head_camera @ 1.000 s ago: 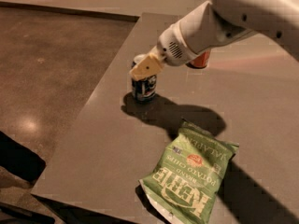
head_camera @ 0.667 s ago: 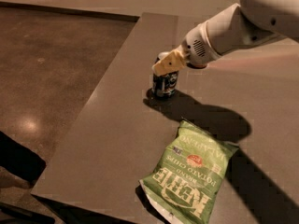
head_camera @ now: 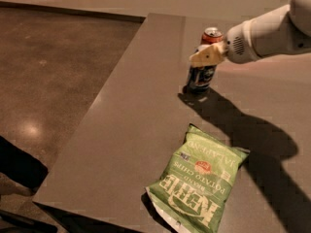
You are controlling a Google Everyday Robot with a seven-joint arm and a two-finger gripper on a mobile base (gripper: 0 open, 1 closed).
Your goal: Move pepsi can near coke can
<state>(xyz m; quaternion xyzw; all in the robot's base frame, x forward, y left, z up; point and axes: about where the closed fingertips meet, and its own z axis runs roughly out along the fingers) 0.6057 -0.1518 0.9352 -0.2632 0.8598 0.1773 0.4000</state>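
The top of the pepsi can (head_camera: 200, 76) is covered by the hand (head_camera: 208, 56) clamped on it, out toward 1 o'clock on the surface (head_camera: 136, 120). Only the top of the coke can (head_camera: 212, 35) can be seen, at 1 o'clock just behind. The rest is hidden. The arm (head_camera: 272, 33) gets cut off at 3 o'clock.

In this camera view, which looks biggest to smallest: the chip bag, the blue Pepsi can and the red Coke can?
1. chip bag: clearly largest.
2. pepsi can, gripped at its top by the end effector.
3. coke can: looks smallest, but sits farther back, partly hidden, so unsure.
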